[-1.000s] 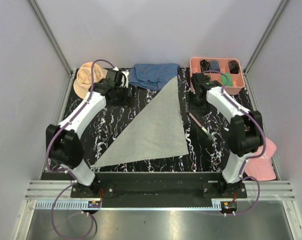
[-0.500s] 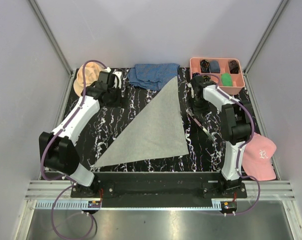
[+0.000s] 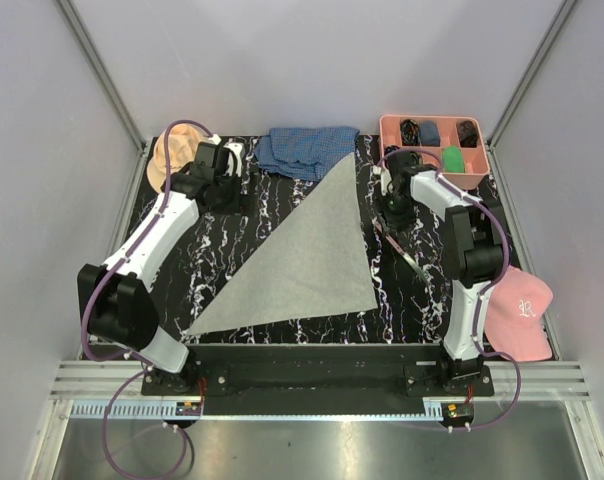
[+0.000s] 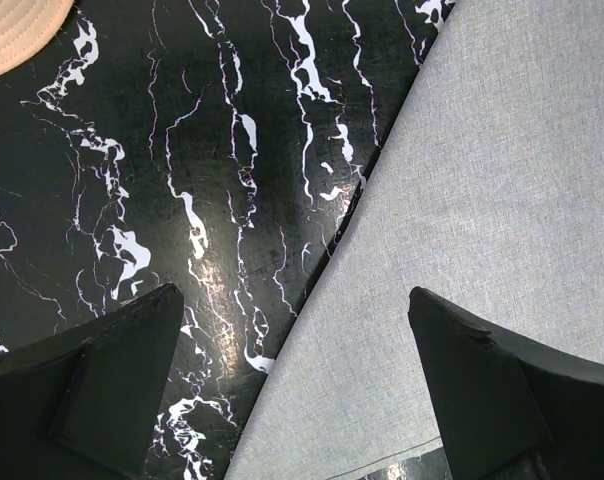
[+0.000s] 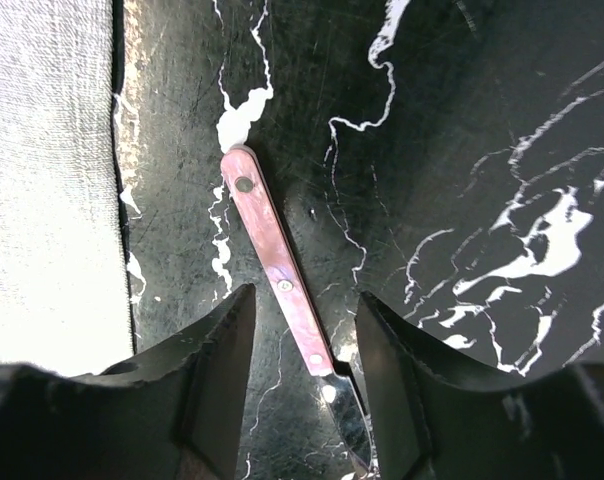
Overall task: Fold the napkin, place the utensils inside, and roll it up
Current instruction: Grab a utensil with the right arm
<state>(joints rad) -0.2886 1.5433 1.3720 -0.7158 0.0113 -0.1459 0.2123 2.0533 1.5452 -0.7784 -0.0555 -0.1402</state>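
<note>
Centre of the top view: napkin [image 3: 307, 255] folded to a triangle, that step looks done. Right of it, my right gripper [image 5: 304, 300] straddles the utensil [image 5: 282, 285], fingers apart, no grip yet. My left gripper [image 4: 294, 300] is wide open and empty. Loading and rolling remain.

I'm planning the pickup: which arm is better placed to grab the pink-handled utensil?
Right. The right gripper straddles the pink-handled silvery utensil; the left gripper hangs open over the edge of the grey cloth napkin.

White arms [image 3: 172, 225] with black joints [image 3: 112, 297] and purple cables [image 3: 185, 123].
</note>
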